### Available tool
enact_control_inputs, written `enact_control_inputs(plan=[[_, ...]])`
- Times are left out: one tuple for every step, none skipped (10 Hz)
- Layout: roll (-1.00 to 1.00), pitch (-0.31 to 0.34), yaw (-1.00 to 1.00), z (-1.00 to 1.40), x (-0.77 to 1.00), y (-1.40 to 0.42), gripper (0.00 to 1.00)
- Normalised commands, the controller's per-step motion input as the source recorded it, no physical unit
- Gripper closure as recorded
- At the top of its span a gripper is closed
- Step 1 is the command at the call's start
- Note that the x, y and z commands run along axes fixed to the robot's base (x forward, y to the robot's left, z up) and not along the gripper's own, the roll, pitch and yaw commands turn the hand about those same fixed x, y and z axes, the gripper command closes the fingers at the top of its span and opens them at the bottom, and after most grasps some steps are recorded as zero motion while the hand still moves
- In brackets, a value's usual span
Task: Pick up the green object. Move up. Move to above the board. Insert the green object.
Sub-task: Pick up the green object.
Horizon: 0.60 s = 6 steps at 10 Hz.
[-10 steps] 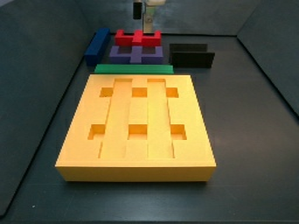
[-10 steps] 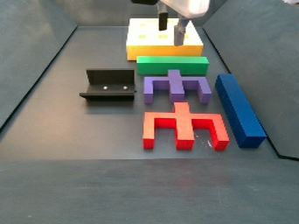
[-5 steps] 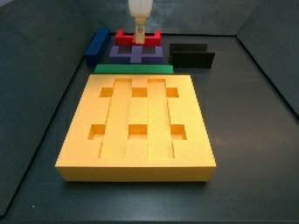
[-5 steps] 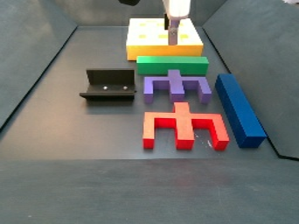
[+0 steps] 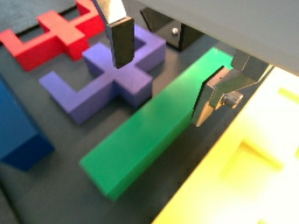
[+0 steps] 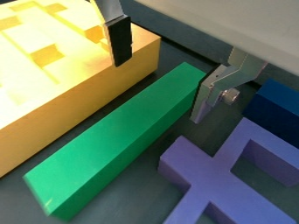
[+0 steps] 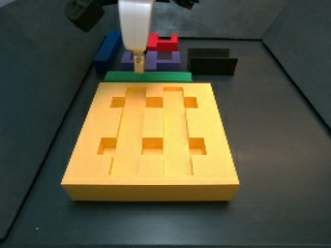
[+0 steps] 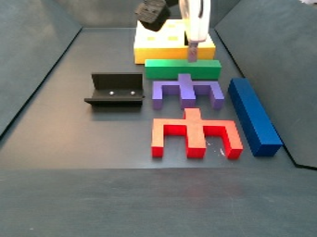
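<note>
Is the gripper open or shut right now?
Open. The gripper hangs over the green bar, fingers spread either side, not touching it.

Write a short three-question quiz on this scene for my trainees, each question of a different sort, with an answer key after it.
1. True or false: the gripper is shut on the green object.
2. Multiple choice: in both side views, the green object lies between the board and which piece? A) the purple block B) the blue bar C) the fixture
3. Fill in: the board's top has ___ square holes.

Key
1. False: in both wrist views the fingers stand apart, one on each long side of the bar, touching nothing.
2. A
3. six
</note>
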Motion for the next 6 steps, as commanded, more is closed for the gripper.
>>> enact_control_inputs(plan=[[0.0,0.0,-0.04,-0.19,-0.11,0.0,0.0],[0.0,0.0,0.0,-0.28,-0.06,0.0,0.0],[-0.01,-0.031,0.0,-0.39,-0.07,0.0,0.0],[-0.01,-0.029,0.0,-0.34,-0.11,0.0,0.0],[0.0,-0.004,0.0,-0.26,-0.09,0.0,0.0],[0.0,0.0,0.0,-0.18,-0.11,-0.01,0.0]])
